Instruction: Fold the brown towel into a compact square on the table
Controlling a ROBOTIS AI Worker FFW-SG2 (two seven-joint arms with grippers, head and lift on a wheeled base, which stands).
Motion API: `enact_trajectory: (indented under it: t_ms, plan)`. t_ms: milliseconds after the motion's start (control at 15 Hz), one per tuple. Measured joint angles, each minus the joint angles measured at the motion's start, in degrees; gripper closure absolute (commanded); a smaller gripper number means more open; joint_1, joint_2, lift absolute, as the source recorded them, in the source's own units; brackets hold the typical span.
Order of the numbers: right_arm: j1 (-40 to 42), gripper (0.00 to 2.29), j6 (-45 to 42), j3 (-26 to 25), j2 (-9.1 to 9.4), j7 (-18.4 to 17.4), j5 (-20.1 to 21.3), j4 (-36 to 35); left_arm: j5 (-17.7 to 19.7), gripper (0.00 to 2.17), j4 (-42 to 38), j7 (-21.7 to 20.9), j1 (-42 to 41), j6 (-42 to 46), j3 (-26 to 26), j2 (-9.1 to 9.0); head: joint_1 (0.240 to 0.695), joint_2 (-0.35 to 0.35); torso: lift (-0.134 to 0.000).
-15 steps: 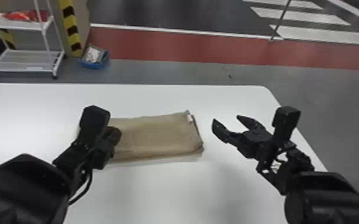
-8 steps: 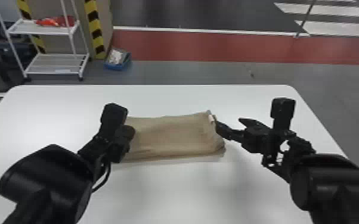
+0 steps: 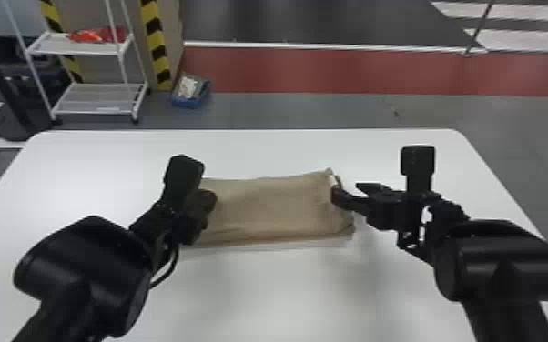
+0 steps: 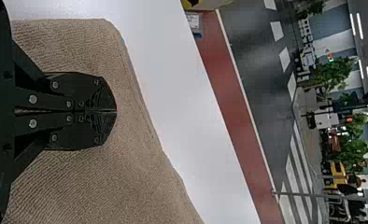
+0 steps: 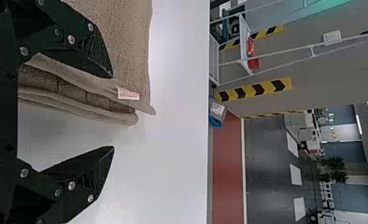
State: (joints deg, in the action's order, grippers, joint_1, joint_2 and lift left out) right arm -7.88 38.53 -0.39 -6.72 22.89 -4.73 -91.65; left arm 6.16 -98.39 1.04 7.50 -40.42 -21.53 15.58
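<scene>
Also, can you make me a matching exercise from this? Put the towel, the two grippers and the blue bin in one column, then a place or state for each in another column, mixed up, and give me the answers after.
Things
1. brown towel
2. left gripper
3. right gripper
4. blue bin

Places and states
A. open, at the towel's right end
B. on the floor beyond the table
C. folded in layers, longer than it is wide
D. shut, at the towel's left part

Right pairs: 1-C, 2-D, 3-A, 4-B
</scene>
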Motion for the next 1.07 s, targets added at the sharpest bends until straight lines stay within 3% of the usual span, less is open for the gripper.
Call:
enact_trajectory:
  t_ms: [133,467,600,800,1067]
  plan:
    - [-0.72,0.59,0.37,0.03,0.02,0.69,-0.36,1.44,0.19,1.91,0.0,-0.47,0.0,-0.33,0.31,0.05,0.695,-0.045,-0.128]
    - [-2.17,0.59,3.42,1.1,-0.05,0.91,-0.48,2.91,0.44,1.91,-0.59,-0.56,-0.2,-1.51,0.44,0.06,0.695,-0.038,-0.128]
    - [-2.48,0.8,4.88,1.71,-0.13,1.13,-0.37,2.96,0.44,1.91,-0.83,-0.61,-0.25,-2.42,0.44,0.06,0.695,-0.034,-0.128]
    - [-2.77,1.3,7.09,1.79,-0.26,2.96,-0.54,2.9,0.49,1.91,-0.92,-0.61,-0.28,-4.58,0.38,-0.03,0.695,-0.025,-0.128]
    - [-1.46,1.39,6.48,1.46,-0.32,4.25,-2.66,-0.83,0.39,1.91,-0.74,-0.6,-0.08,-4.72,0.15,-0.45,0.695,-0.017,-0.128]
